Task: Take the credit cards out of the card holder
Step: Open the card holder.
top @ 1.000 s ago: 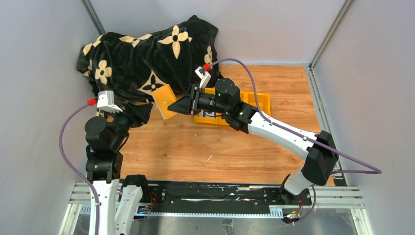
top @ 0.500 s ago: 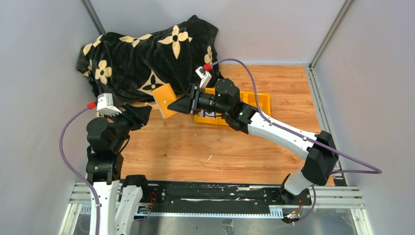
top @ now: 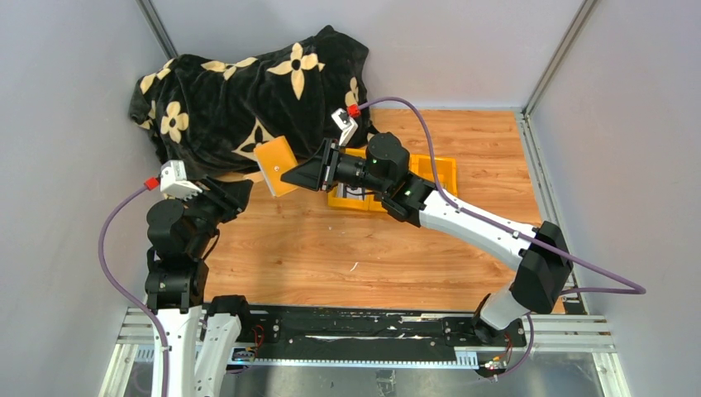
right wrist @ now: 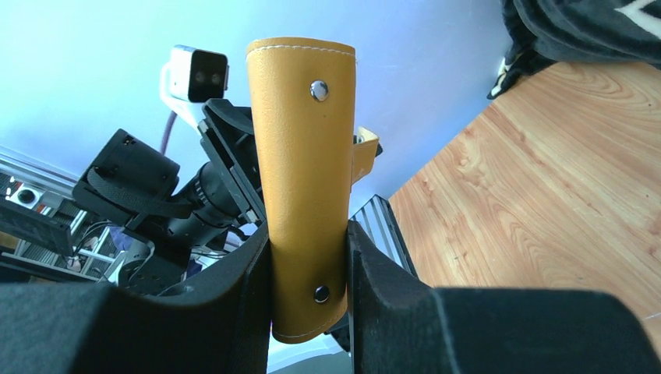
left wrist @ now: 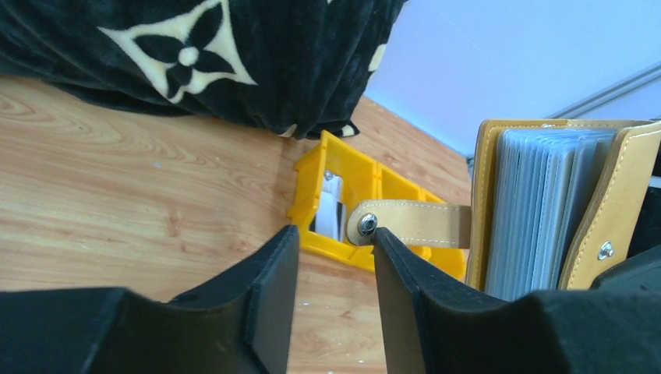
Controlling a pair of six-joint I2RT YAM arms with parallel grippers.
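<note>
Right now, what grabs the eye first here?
The mustard card holder is held in mid-air, clamped in the right gripper, left of centre. Its strap tab juts toward the left gripper, whose jaws stand apart. Behind, a black flower-print blanket heaps in the far-left corner.

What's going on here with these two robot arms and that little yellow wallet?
The right pincer is clamped on a mustard-tan card holder, holding it up above the wooden table. The holder is open, showing its stack of clear card pockets, and its snap strap sticks out sideways. The left pincer, jaws apart, sits right at the strap's end. Whether it touches the strap is unclear.
</note>
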